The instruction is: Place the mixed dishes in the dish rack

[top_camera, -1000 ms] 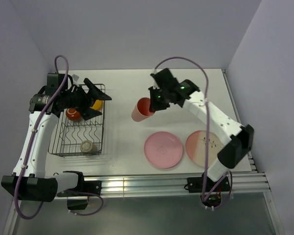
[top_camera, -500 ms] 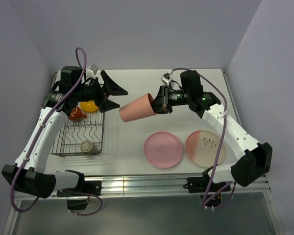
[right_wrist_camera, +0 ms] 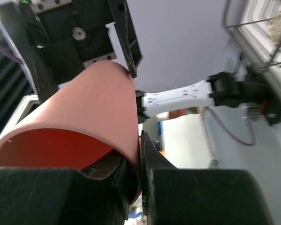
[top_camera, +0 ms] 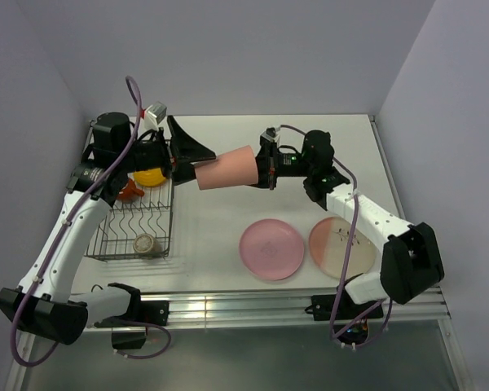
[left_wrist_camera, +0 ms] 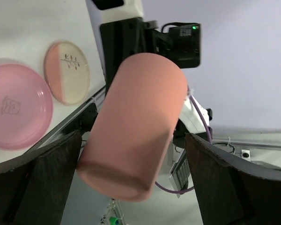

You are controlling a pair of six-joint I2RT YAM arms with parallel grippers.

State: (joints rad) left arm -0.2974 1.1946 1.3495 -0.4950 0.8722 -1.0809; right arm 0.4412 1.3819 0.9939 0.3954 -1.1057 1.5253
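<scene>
Jaws of the right gripper (top_camera: 265,169) pinch the rim wall of the pink tumbler (top_camera: 228,167), one finger inside the mouth and one outside. Those of the left gripper (top_camera: 191,159) stand spread wide, one to each side of the tumbler's closed base; we cannot confirm contact. The tumbler lies on its side in mid-air, base toward the left arm, over the table (top_camera: 220,220) just right of the dish rack (top_camera: 174,220). We judge this a handover. For a clean one, we would slide the left fingers further along the body before closing, centre the tumbler between them, close squarely across the wall, and release the right pinch only once the left grip is firm. The rack holds the orange-yellow bowl (top_camera: 149,176), the dark red-brown cup (top_camera: 129,191) and the speckled beige cup (top_camera: 145,243), so the free middle suits the tumbler.
</scene>
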